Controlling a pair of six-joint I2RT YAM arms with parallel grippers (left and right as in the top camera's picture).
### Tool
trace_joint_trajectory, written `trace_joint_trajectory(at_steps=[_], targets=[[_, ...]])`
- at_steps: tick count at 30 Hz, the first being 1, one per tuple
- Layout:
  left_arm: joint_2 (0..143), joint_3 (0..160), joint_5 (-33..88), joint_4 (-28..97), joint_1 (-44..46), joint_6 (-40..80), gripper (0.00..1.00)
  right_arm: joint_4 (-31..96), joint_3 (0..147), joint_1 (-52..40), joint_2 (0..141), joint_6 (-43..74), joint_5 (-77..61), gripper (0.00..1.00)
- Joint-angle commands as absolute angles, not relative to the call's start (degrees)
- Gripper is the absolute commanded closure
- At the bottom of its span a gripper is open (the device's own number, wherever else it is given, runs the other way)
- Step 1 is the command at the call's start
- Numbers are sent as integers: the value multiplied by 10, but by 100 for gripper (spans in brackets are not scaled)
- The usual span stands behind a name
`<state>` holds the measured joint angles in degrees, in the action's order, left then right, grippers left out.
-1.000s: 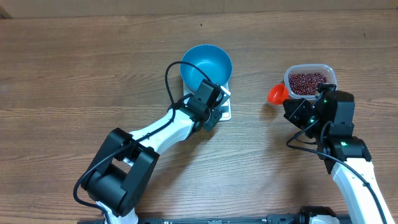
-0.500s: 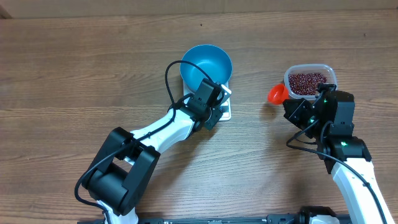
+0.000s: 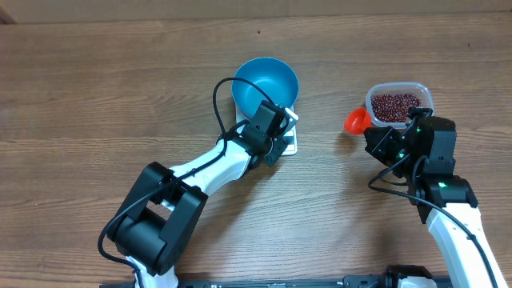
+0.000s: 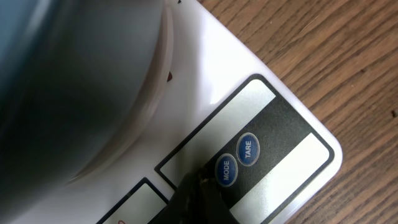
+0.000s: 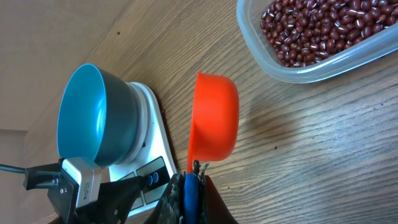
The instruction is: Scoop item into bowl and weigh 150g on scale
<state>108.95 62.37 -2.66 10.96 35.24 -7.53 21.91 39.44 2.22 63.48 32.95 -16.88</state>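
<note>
The left end effector [image 3: 274, 130] is fully closed with nothing in it. Its dark tip sits over the button panel of the scale [image 3: 291, 146], just beside the MODE button [image 4: 226, 170]. The blue bowl [image 3: 266, 84] stands on that white scale, mid-tabletop [image 3: 96, 80]. Further right, the right end effector [image 5: 189, 169] is clamped on the handle of an orange scoop [image 3: 356, 121], which is just left of the clear tub [image 3: 370, 100] — the beans [image 3: 395, 107] lie heaped inside it.

Robot lab bench, wood-grain table [image 3: 80, 96], cabled arm [image 3: 212, 166]
</note>
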Motion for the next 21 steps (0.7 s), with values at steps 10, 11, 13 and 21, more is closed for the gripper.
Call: trace_joint_trajectory(at_steps=[10,11,13,21], targets=[[1126,619,-30,164,353,-55,96,215,413,24,627,325,-161,96],[1126,619,-30,164,353,-55,96,215,413,24,627,325,-161,96],[1124,623,-29,168,354,-55,96,215,413,24,627,325,-161,96],[1038,715,-29,278,374,-55,96,215,413,24,627,325,-161,96]])
